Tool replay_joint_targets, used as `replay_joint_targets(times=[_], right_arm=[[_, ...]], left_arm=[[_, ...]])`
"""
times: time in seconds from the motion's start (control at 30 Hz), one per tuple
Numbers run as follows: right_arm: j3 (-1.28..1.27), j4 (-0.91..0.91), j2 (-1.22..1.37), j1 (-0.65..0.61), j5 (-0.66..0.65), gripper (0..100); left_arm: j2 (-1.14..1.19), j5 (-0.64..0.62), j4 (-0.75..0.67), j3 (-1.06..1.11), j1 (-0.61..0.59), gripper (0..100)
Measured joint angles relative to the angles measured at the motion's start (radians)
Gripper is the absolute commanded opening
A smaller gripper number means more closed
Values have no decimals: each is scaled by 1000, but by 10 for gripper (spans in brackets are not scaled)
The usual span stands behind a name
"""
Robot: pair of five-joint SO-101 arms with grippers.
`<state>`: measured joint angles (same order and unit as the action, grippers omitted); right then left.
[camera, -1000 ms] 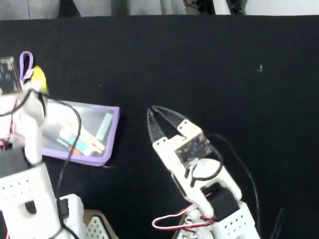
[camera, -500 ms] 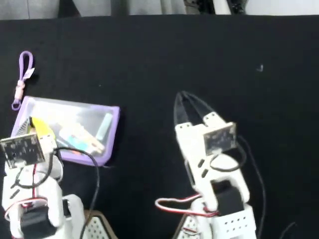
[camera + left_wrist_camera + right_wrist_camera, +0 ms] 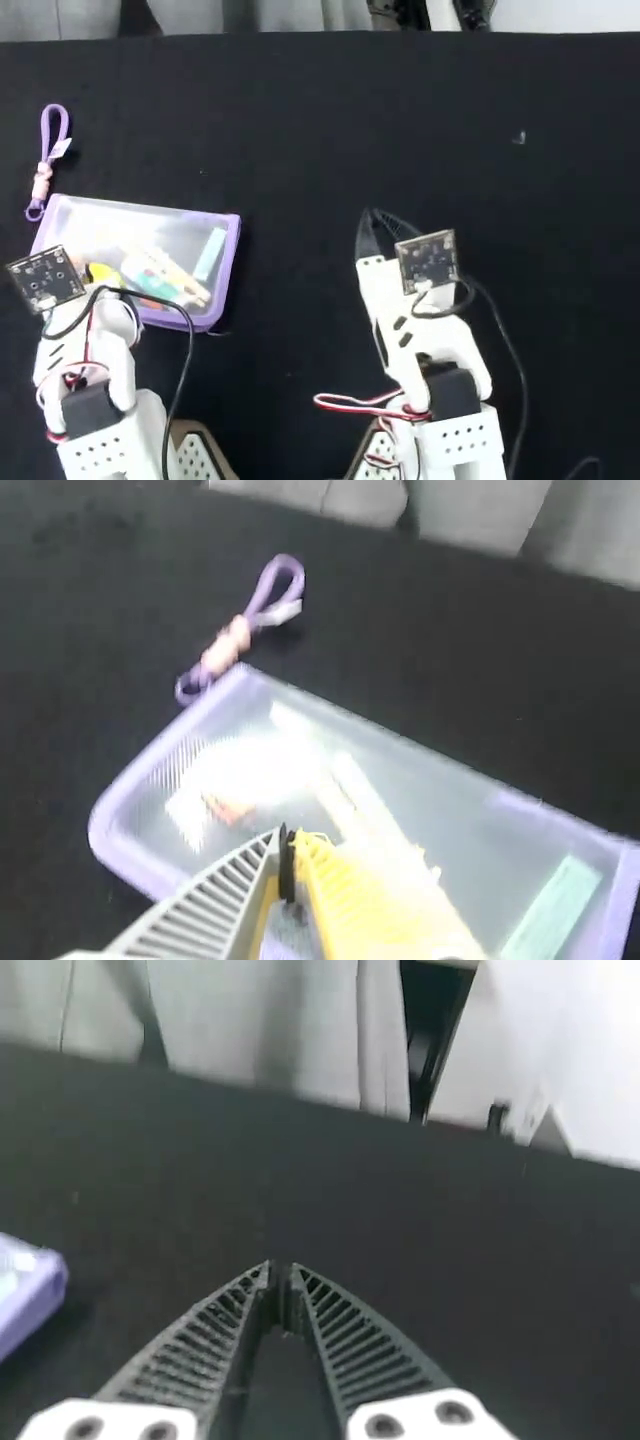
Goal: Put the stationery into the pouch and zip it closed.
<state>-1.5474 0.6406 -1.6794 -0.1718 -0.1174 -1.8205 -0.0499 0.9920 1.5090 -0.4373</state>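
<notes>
Tools shut beside a filled pouch
Left tool (image 3: 285,845) hung over the near edge of the clear, purple-trimmed pouch (image 3: 232,240), its grey and yellow fingers pressed together on nothing. Right tool (image 3: 372,222) was well to the pouch's right, tips together and empty. Stationery (image 3: 165,272) lay inside the pouch on the black surface (image 3: 450,120), and a purple strap (image 3: 48,148) trailed from its far left corner.

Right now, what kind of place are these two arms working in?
Probably a robotics lab or test bench: a small white left arm and right arm stand at a black-covered table, a clear purple pouch lies before them, and pale panels stand behind.
</notes>
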Motion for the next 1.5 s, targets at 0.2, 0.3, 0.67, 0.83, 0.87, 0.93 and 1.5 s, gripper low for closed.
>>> replay_joint_targets(times=[0.2, 0.3, 0.67, 0.83, 0.87, 0.93, 1.5], right_arm=[[0, 192, 0, 0, -2, 14], [0, 287, -21, 0, -2, 14], [-137, 575, -126, 2, -2, 12], [-138, 644, -126, 3, -2, 13], [-138, 649, -126, 3, -2, 13], [-138, 651, -126, 3, -2, 13], [-140, 651, -126, 3, -2, 13]], left_arm=[[0, 0, 91, 57, 38, 30], [-5, -2, 186, 64, 112, 30], [0, -2, 272, 158, 107, 30], [2, -2, 279, 166, 101, 30], [2, -2, 279, 166, 100, 30], [2, -2, 279, 166, 100, 30], [2, -2, 279, 166, 97, 30]])
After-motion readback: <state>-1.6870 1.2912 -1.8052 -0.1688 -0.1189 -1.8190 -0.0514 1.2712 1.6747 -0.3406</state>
